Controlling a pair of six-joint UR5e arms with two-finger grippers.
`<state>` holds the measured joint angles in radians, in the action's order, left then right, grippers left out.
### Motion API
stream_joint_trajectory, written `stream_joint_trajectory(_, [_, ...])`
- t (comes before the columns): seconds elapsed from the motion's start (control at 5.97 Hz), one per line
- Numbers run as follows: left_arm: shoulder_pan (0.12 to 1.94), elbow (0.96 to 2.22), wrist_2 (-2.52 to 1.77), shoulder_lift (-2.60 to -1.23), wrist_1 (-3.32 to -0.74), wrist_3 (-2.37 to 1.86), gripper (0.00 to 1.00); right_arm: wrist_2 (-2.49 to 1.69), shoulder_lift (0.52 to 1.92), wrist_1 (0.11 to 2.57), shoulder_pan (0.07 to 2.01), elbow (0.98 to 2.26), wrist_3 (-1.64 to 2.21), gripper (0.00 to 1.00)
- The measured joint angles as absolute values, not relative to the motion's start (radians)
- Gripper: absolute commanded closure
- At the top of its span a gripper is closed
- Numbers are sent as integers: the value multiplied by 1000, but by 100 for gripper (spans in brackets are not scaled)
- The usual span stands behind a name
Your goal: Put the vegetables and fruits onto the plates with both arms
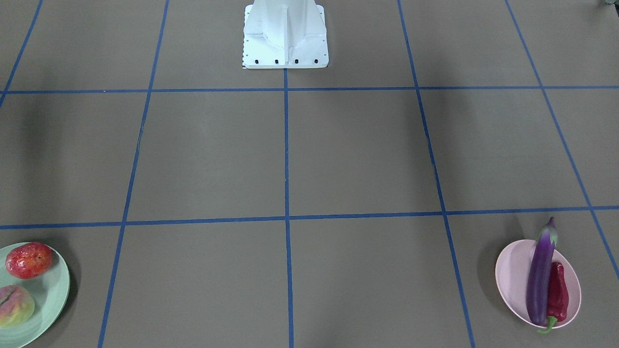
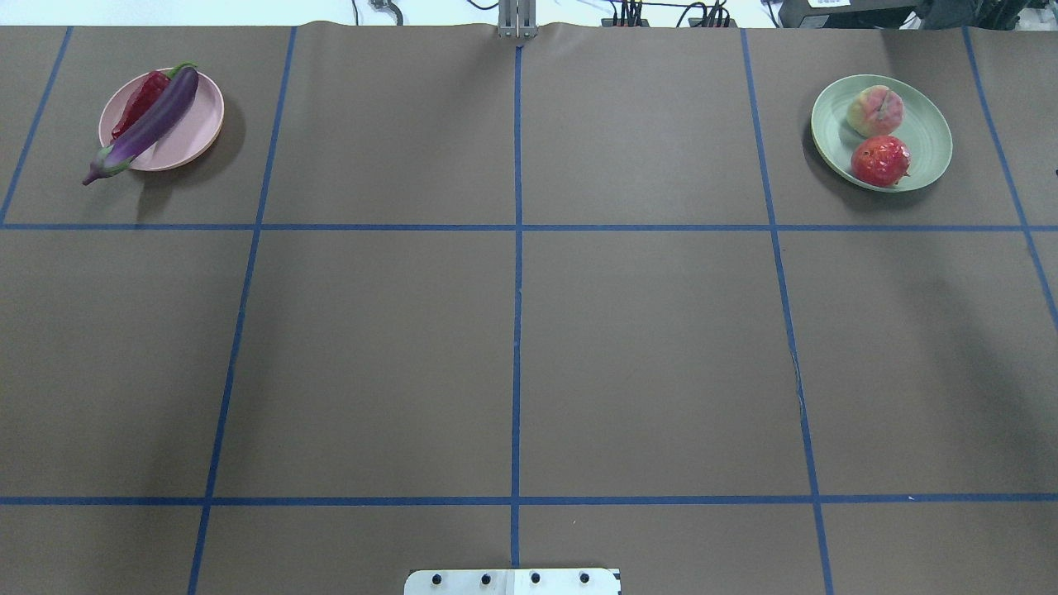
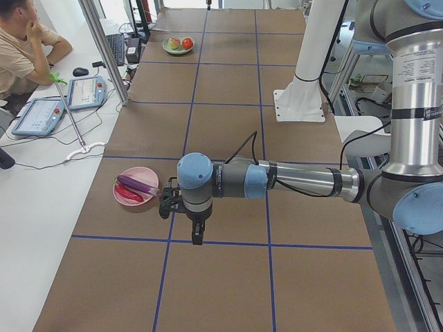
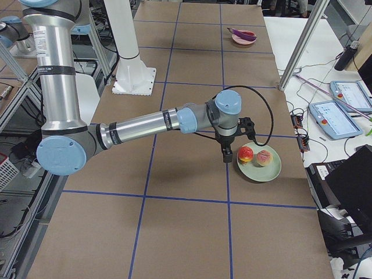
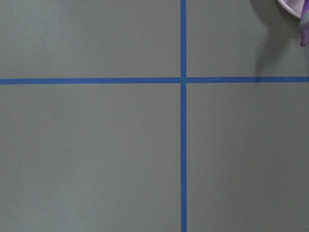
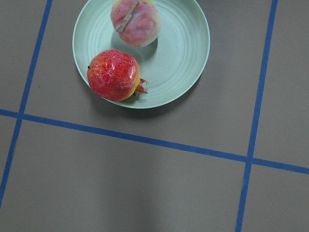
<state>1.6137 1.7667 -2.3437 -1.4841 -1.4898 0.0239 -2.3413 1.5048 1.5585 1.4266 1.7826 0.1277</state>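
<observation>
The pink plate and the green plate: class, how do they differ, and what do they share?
The pink plate holds long vegetables, an eggplant and a chili pepper; the green plate holds round fruits, a peach and a red fruit. The eggplant overhangs the pink plate's rim; nothing overhangs the green plate's. Both are round, plain and carry two items.
</observation>
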Motion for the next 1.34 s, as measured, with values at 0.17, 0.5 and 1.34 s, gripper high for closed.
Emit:
stream_joint_trajectory(0.17, [1613, 1773, -2340, -1483, -1490, 27, 0, -2342, 1508, 1558, 1426, 1781, 127, 0])
stream_joint_trajectory(0.5, [1612, 1783, -2343, -1484, -1491, 30, 0, -2341, 1531, 1558, 1426, 1775, 129, 0])
stream_joint_trajectory(1.34, [1612, 1788, -2347, -1484, -1505, 31, 0, -2336, 1617, 1557, 1430, 1775, 129, 0])
